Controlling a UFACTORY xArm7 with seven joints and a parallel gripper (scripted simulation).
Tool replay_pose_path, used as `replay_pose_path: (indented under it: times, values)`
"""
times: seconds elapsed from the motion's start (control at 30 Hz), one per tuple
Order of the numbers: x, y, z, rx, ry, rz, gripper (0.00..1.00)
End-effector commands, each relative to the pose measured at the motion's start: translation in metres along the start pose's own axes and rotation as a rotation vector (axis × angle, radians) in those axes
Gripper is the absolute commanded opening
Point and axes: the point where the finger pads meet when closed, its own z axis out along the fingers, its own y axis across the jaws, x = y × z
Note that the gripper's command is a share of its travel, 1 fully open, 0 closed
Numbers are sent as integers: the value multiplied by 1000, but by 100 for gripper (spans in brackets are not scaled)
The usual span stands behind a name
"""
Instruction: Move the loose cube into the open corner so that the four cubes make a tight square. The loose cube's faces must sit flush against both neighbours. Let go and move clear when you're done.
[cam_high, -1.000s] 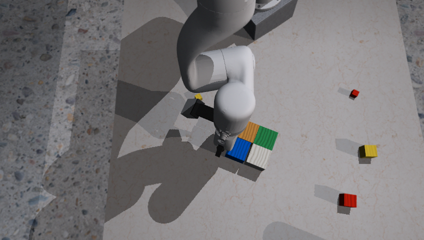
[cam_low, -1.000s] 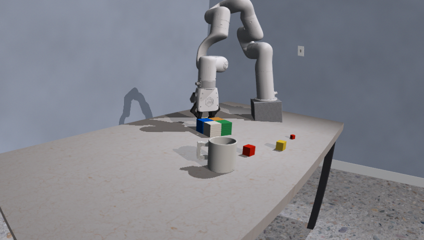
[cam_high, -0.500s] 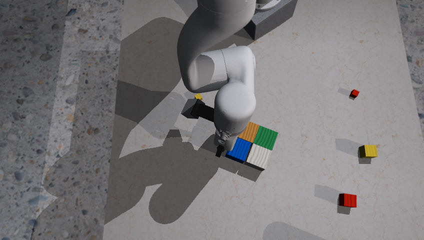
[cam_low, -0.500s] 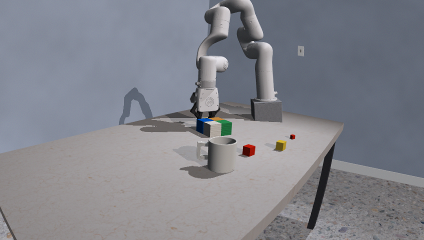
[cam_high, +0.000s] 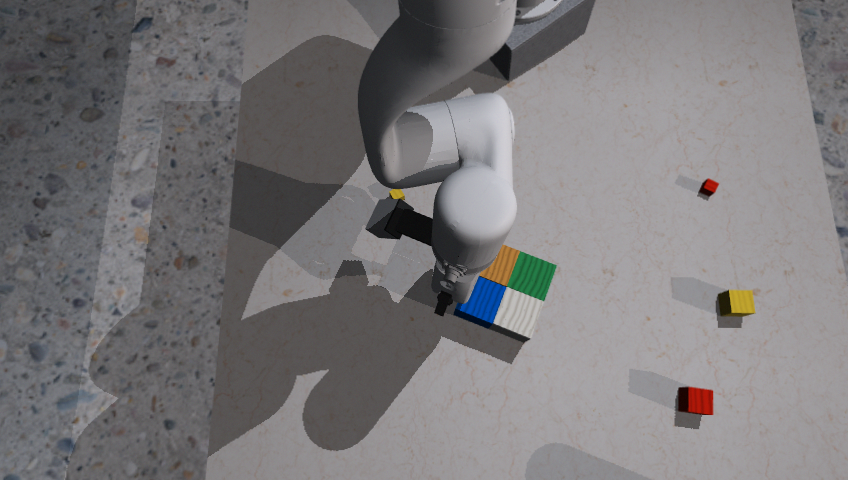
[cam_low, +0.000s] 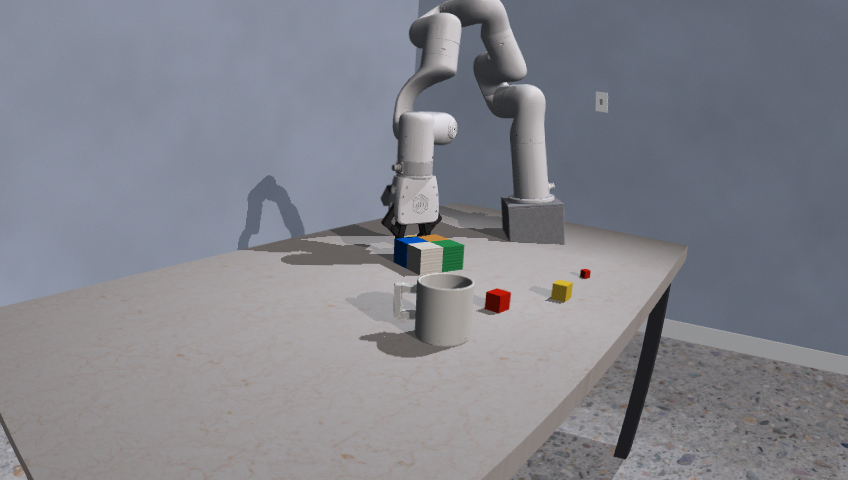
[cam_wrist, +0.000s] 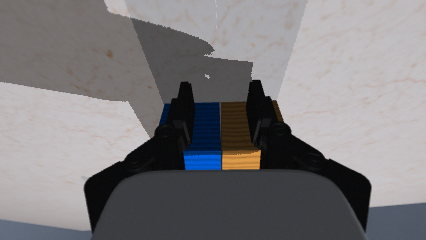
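Small yellow block: lies at the left in the top view (cam_high: 396, 194), beside the arm.
Gripper (cam_high: 455, 276) (cam_low: 411, 230) (cam_wrist: 220, 94): points down at the blue and orange side of the group; its fingers stand partway apart and grasp nothing. Whether they touch the cubes, I cannot tell.
Blue cube (cam_high: 483, 302) (cam_low: 404, 252) (cam_wrist: 205, 125): sits at the group's left corner, next to the orange and white ones; a thin pale line shows between blue and orange in the wrist view.
Orange cube (cam_high: 501, 265) (cam_low: 436, 237) (cam_wrist: 234, 125): sits between the arm and the green cube, partly covered from above.
White cube (cam_high: 517, 314) (cam_low: 425, 258): meets blue on one side and green on another, with no clear gap from above.
Green cube (cam_high: 532, 275) (cam_low: 452, 255): fills the right corner.
Loose cube: one of these four, all in a square; which one, I cannot tell, nor whether every face is fully flush.
Mug (cam_low: 444, 315): stands upright in front of the group, handle to the left.
Larger red block (cam_high: 695, 400) (cam_low: 498, 300): near the mug, apart from it.
Small red block (cam_high: 708, 187) (cam_low: 585, 273): well apart from the square.
Larger yellow block (cam_high: 739, 302) (cam_low: 561, 291): farthest right from above, between the red blocks.
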Motion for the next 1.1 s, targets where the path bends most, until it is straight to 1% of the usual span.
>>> replay_pose_path:
  times: [0.0, 0.67, 1.07]
  values:
    - [-1, -1, -1, 3, -1, 0, 50]
    - [0, -1, -1, 3, -1, 0, 50]
    - [9, -1, -1, 3, -1, 0, 50]
